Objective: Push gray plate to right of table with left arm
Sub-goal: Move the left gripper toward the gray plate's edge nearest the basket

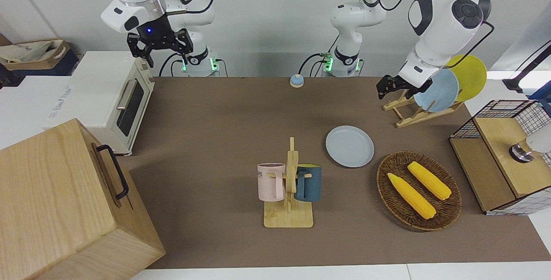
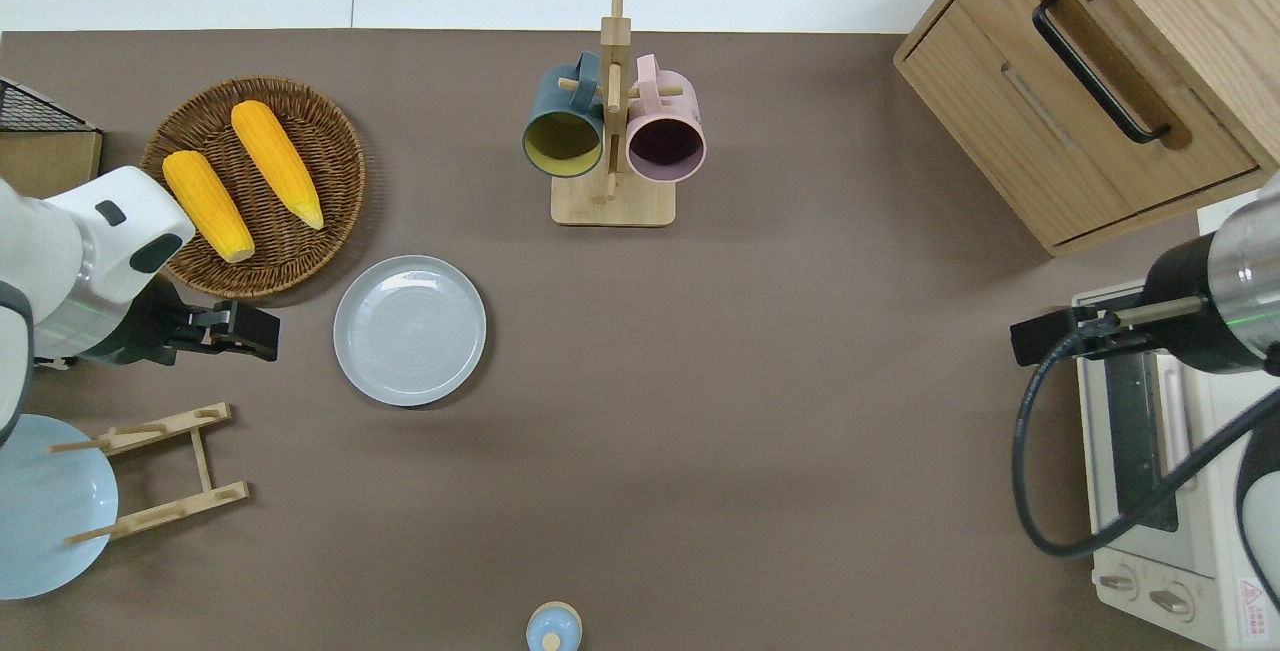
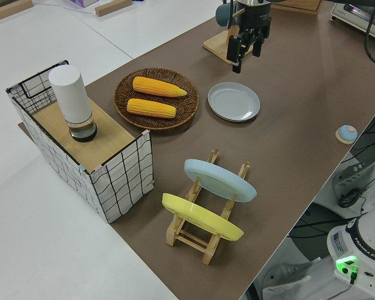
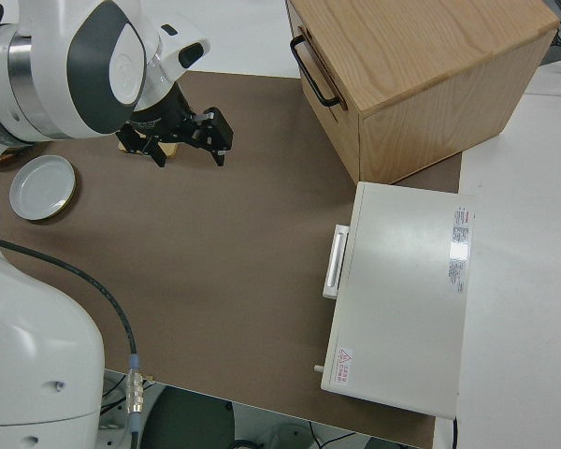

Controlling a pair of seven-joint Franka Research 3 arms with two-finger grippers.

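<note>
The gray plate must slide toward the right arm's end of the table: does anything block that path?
Nothing visible does. From the gray plate, bare table stretches toward that end; the mug rack stands farther from the robots, off the line.

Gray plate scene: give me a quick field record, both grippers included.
gray plate: flat on the table, untouched
neighbours: wicker basket with two corn cobs, apart; mug rack farther from the robots
left gripper: in the air beside the plate, toward the left arm's end, no contact
right gripper: parked, open
</note>
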